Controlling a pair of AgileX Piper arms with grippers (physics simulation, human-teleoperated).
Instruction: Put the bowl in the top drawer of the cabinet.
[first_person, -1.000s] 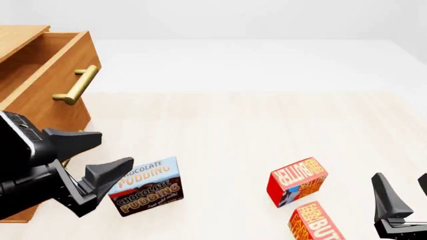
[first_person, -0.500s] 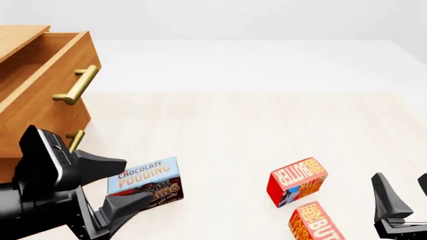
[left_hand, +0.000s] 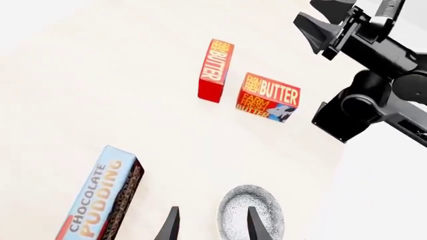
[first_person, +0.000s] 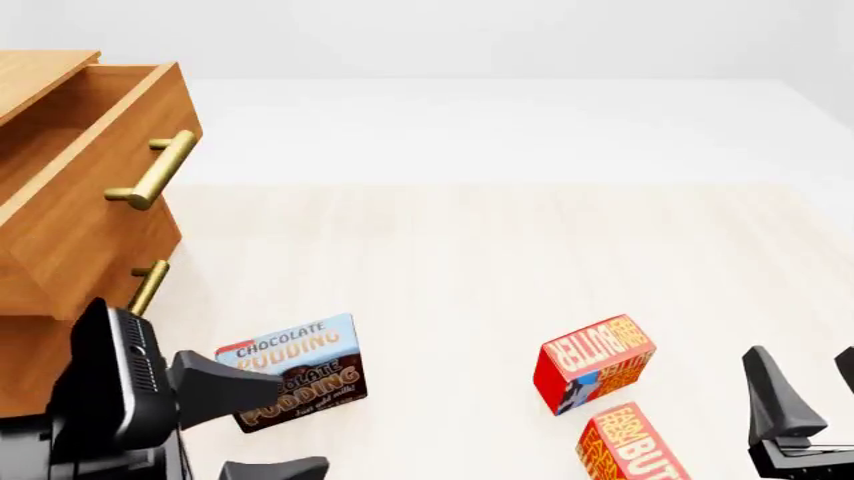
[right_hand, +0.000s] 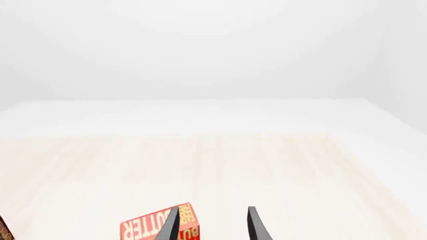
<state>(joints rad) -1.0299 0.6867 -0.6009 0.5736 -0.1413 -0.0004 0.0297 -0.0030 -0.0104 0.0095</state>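
Matte black arms, pointed fingers (first_person: 777, 395)

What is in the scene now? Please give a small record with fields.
top drawer: pulled open, inside mostly hidden
bowl: on the table, ahead of the left gripper, not held
left gripper: open, empty
right gripper: open, empty, beside the butter boxes
pudding box: near the cabinet
butter boxes: two, close together

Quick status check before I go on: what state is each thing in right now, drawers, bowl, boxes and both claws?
Top drawer: pulled open.
Lower drawer: shut.
Bowl: upright on the table, empty, not gripped.
Pudding box: standing on the table.
Butter boxes: on the table, apart.
Left claw: open, over the bowl.
Right claw: open, holding nothing.
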